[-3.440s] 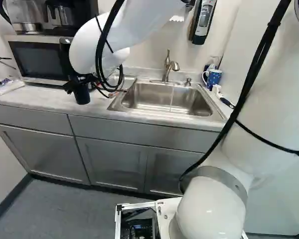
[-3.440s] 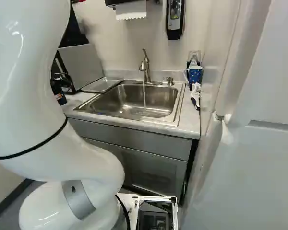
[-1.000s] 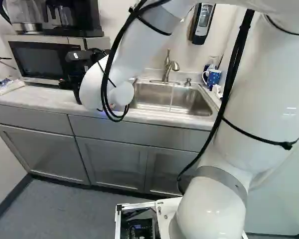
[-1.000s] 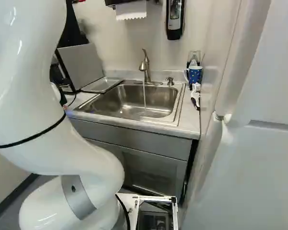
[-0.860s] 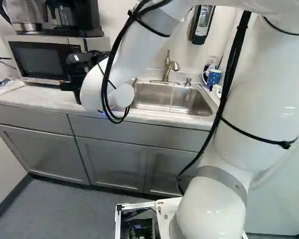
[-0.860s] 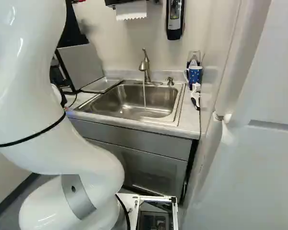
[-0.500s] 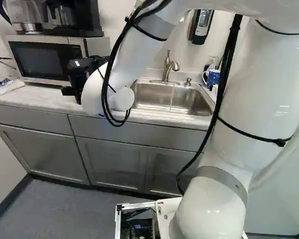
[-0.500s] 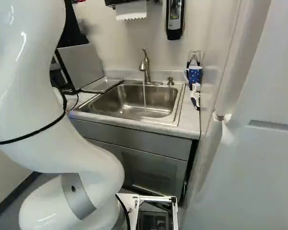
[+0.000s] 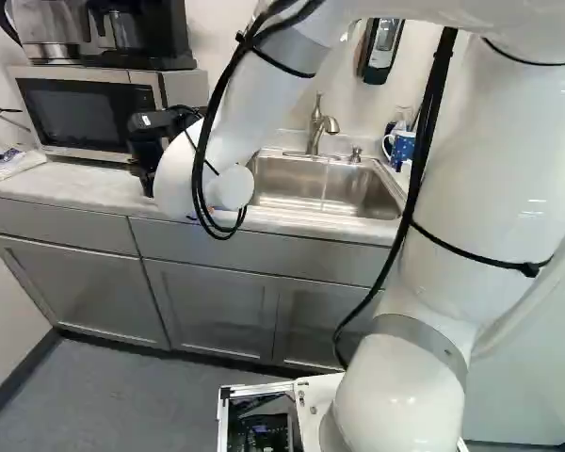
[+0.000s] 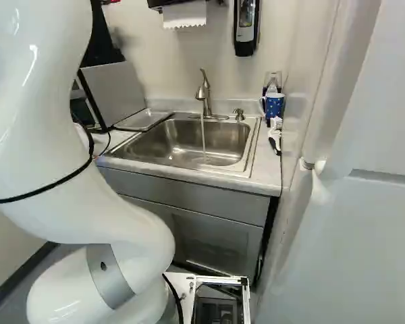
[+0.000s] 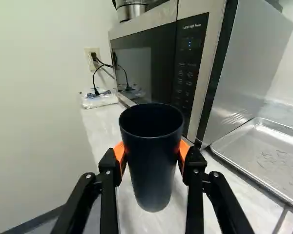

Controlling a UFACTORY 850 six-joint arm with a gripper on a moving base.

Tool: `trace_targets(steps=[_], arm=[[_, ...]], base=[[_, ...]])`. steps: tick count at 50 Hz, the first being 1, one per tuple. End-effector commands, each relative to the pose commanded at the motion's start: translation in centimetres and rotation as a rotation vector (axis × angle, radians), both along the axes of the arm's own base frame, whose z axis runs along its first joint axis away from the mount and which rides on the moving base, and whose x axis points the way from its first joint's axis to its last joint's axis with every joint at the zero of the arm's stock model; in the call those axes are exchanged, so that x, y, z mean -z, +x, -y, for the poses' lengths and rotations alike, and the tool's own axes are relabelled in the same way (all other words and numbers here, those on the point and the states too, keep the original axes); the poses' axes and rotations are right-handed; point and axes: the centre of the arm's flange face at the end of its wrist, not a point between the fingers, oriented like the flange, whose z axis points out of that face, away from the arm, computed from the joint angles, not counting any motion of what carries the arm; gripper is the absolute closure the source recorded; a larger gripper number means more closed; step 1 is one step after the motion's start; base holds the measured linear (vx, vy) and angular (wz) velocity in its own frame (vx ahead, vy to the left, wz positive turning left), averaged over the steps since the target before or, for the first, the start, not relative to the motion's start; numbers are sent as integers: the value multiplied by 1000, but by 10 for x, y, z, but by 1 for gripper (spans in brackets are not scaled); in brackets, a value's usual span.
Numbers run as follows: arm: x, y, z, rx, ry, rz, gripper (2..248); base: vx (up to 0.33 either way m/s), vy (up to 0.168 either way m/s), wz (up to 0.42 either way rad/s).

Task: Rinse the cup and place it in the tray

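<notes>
Cup (image 11: 152,165) upright, clamped between the orange pads (image 11: 119,152) of the gripper (image 9: 149,151); the arm (image 9: 480,169) arches over to the left, bending down near the microwave (image 9: 80,113).

A microwave (image 9: 80,111) stands on the counter (image 9: 71,184), a coffee maker (image 9: 158,33) on top. A plastic packet (image 11: 98,100) lies near it, below a wall outlet (image 11: 88,51) (a black plug sits in it). Paper towel (image 10: 184,15) hangs near a wall dispenser (image 10: 246,28); a spotted blue mug (image 10: 275,106) stands near a brush (image 10: 275,133).
</notes>
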Motion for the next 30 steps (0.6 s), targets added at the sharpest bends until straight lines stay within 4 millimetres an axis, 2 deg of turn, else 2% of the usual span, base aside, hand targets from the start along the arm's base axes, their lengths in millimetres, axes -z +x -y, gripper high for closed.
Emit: trace_targets(steps=[17,30], arm=[[-11,-1,2,3,15,16,128],[-24,-2,20,28,32,34,128]], base=[[0,0,0],[0,0,0]])
